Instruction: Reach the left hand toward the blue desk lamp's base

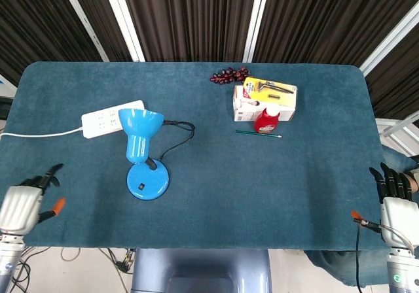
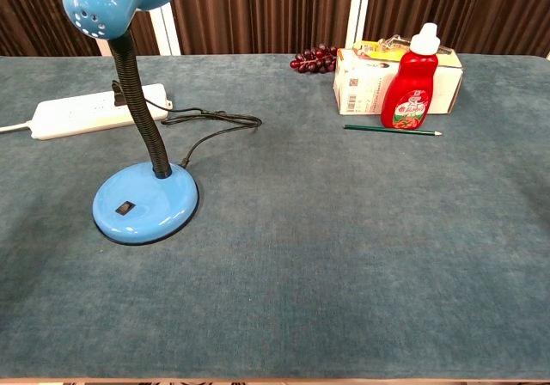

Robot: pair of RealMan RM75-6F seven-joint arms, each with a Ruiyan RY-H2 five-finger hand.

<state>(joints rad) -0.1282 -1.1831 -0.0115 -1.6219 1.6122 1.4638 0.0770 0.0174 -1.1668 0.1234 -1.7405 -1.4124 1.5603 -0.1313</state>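
Left robot hand point(image 1: 26, 198) beside upright blue desk lamp point(image 1: 144, 150)

- Head view looks steeply down on the whole worktop point(image 1: 262, 195).
- Chest view sits low at the near edge, facing across.
- Both share the lamp point(image 1: 144, 152) and the cloth.

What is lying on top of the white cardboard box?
A yellow package lies on top of the box. The red bottle in front covers part of the box's front face.

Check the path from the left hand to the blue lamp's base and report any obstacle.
Nothing visible blocks it. The left hand sits at the table's near-left edge, and only bare blue cloth lies between it and the lamp base. The power strip lies further back.
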